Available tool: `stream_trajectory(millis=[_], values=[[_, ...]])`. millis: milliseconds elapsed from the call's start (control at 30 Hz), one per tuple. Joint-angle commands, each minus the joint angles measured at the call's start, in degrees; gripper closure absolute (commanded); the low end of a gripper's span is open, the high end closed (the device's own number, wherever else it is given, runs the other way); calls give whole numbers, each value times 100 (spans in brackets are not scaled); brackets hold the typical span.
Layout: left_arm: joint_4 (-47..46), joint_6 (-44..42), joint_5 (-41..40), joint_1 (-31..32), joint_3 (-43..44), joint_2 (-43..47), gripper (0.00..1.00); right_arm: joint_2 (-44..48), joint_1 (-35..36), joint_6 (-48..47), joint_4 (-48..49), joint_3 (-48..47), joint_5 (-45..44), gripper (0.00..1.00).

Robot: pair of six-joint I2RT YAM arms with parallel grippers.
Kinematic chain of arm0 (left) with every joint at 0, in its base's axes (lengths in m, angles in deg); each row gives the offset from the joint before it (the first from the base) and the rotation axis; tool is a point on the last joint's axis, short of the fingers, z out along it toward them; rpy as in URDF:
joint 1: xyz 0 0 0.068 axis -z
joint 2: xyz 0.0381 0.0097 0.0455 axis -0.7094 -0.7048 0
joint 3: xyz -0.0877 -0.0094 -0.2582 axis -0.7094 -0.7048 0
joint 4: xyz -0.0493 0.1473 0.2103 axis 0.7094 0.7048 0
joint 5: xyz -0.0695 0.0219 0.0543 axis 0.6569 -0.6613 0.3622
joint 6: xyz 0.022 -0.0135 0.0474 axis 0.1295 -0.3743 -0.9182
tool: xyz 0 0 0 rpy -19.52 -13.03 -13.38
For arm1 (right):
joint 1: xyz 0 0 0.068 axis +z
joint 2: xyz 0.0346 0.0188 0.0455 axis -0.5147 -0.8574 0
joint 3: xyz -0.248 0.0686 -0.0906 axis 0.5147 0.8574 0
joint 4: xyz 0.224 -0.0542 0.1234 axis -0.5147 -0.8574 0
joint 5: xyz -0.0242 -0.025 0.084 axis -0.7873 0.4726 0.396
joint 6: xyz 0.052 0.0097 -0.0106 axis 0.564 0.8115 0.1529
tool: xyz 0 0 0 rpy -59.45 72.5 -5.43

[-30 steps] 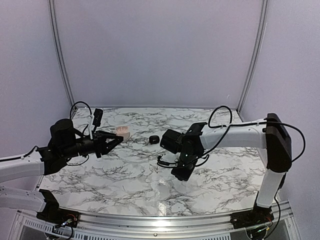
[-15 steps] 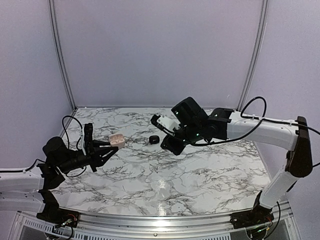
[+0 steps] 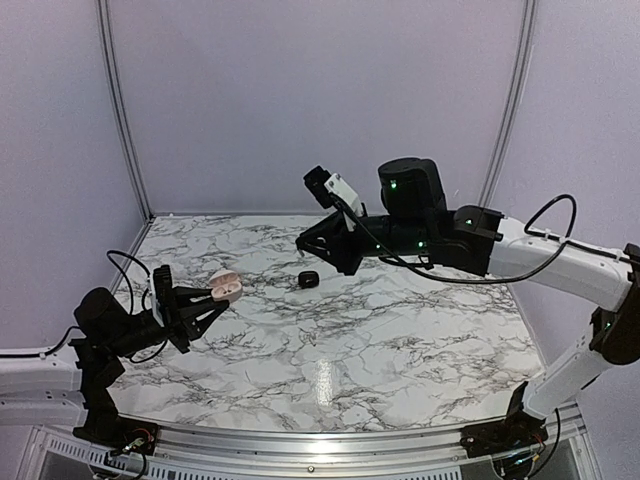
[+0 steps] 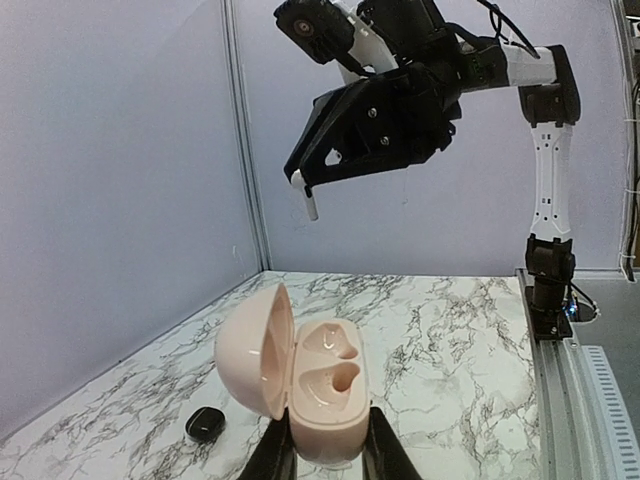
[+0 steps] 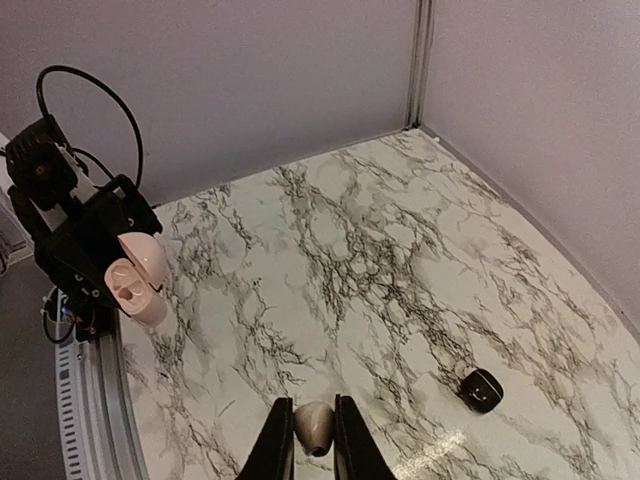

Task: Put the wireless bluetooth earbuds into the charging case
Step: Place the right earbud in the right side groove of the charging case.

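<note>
The charging case [image 4: 320, 390] is pale pink, open, lid swung left, both wells empty. My left gripper [image 4: 330, 445] is shut on its base and holds it above the table's left side; the case also shows in the top view [image 3: 224, 287] and in the right wrist view [image 5: 135, 275]. My right gripper [image 5: 313, 440] is shut on a tiny pale pinkish-grey bean-shaped earbud [image 5: 314, 422] with a dark tip, high over the back middle of the table [image 3: 300, 243]. No black earbuds show. The right gripper is far from the case.
A black rounded lump [image 3: 309, 279] lies on the marble table [image 3: 400, 330] at the back middle, also in the wrist views [image 4: 205, 423] [image 5: 481, 390]. Pale walls with metal posts [image 3: 120, 110] close the back and sides. A rail [image 4: 560, 370] runs along the near edge.
My right arm has swung up from low over the table's middle to high at the back. My left arm has drawn back toward the near left, carrying the open case.
</note>
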Motion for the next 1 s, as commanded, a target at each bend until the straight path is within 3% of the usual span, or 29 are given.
stream_trajectory(millis=[0,467,967], values=[[-284,-322,-143,102,-68,146,100,51,199,295,681,-68,509,95],[-309,-29,421,202,123,-86,100,-296,657,113,1006,-410,1515,95],[-486,135,385,248,158,-94,100,-698,834,215,1428,-363,1577,95]])
